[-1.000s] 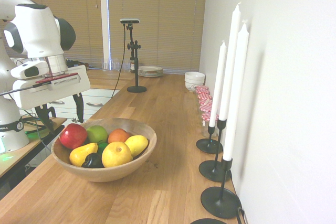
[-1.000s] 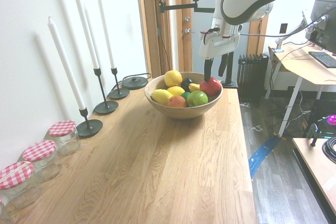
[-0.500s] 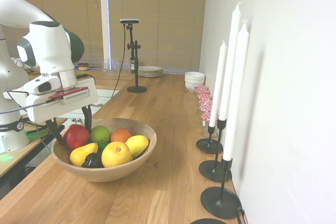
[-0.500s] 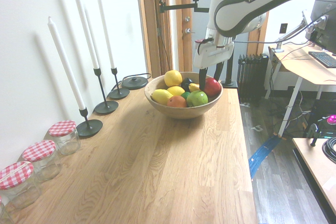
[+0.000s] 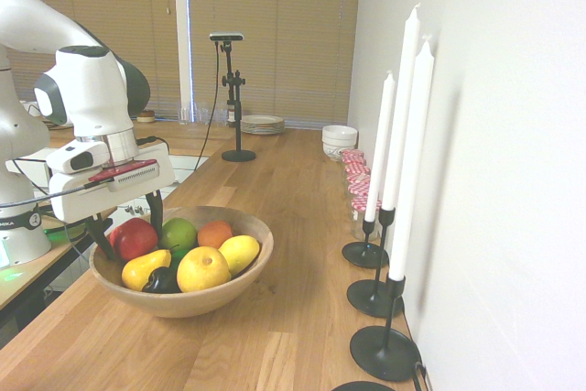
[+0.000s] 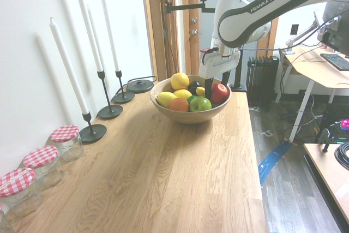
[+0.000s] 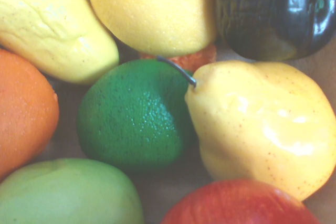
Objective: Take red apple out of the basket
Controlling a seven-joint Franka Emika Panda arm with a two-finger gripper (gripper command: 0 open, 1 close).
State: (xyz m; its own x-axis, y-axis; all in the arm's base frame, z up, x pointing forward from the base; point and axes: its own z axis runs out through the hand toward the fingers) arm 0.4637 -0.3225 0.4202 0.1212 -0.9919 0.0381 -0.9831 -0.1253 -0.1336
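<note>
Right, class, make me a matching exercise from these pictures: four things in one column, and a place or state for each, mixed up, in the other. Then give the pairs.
Things:
1. red apple
2. jars with checked lids
3. gripper
4. white candles

Places or states:
A. in black holders along the wall
B. open, one finger on each side of the red apple
C. at the basket's rim, beside the green apple
D. on the wooden counter by the wall

Pairs: 1-C, 2-D, 3-B, 4-A

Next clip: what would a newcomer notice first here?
The wooden basket heaped with bright fruit stands near the table's edge, and the white arm's open gripper has a finger on each side of the red apple at the basket's rim. Along the wall stand three tall white candles in black holders.
</note>
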